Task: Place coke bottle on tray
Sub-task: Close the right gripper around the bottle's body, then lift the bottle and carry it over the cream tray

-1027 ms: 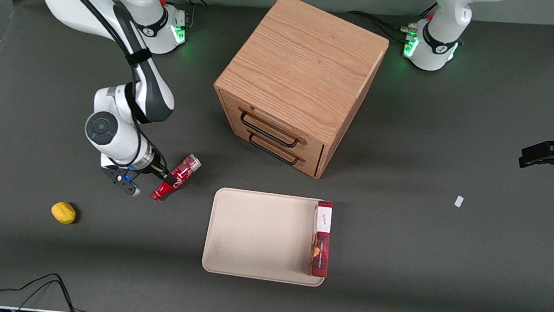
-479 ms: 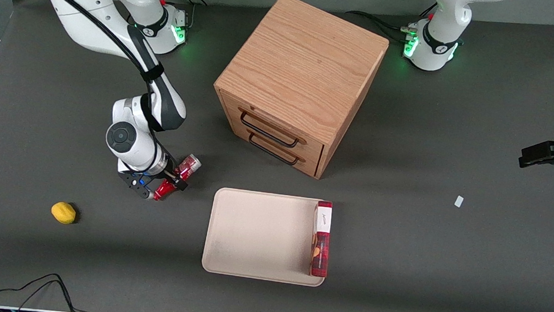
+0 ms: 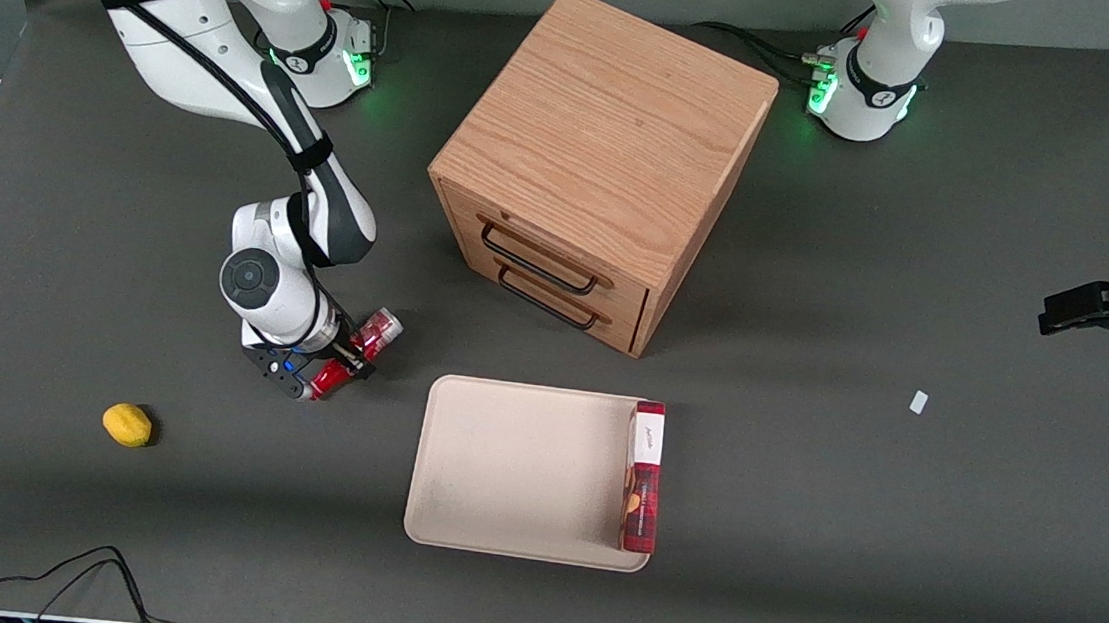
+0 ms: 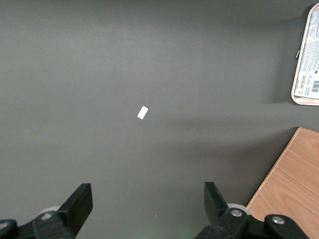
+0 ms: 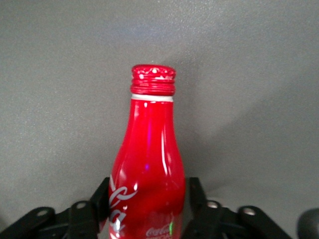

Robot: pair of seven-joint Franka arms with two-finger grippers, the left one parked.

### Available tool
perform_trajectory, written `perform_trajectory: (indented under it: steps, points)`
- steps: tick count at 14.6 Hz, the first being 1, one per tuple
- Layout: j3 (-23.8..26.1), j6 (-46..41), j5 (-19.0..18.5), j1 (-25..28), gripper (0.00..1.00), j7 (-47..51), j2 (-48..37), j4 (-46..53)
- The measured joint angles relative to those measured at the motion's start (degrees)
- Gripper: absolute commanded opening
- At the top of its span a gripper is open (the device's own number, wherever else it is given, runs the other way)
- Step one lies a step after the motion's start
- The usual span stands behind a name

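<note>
The coke bottle (image 3: 379,326) lies on its side on the dark table, red with white script and a red cap. My right gripper (image 3: 347,356) straddles its middle, so only the bottle's two ends show in the front view. In the right wrist view the bottle (image 5: 149,149) fills the gap between the fingers (image 5: 103,188), which stand at both of its sides; the gripper (image 5: 148,187) is still closing on it. The beige tray (image 3: 511,458) lies flat, a little nearer the front camera than the bottle and toward the parked arm's end.
A red rectangular box (image 3: 642,480) lies along the tray's edge toward the parked arm. A wooden two-drawer cabinet (image 3: 602,165) stands farther from the camera than the tray. A yellow lemon (image 3: 127,424) sits toward the working arm's end. A small white scrap (image 3: 918,402) lies toward the parked arm.
The right arm came down over the bottle and settled with its fingers around the bottle's middle. The bottle has stayed in the same spot on the table.
</note>
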Motion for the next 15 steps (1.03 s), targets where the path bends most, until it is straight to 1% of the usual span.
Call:
perform_trajectory:
  steps: [2, 3, 10, 15]
  points:
    - [0.0, 0.0, 0.0, 0.0, 0.17, 0.0, 0.0, 0.01]
    - [0.0, -0.01, 0.0, 0.0, 0.0, 0.0, 0.0, 0.02]
    - [0.03, -0.99, -0.03, 0.01, 0.0, -0.38, -0.02, 1.09]
    - [0.07, -15.23, -0.04, 0.01, 0.0, -2.88, -1.56, 10.82]
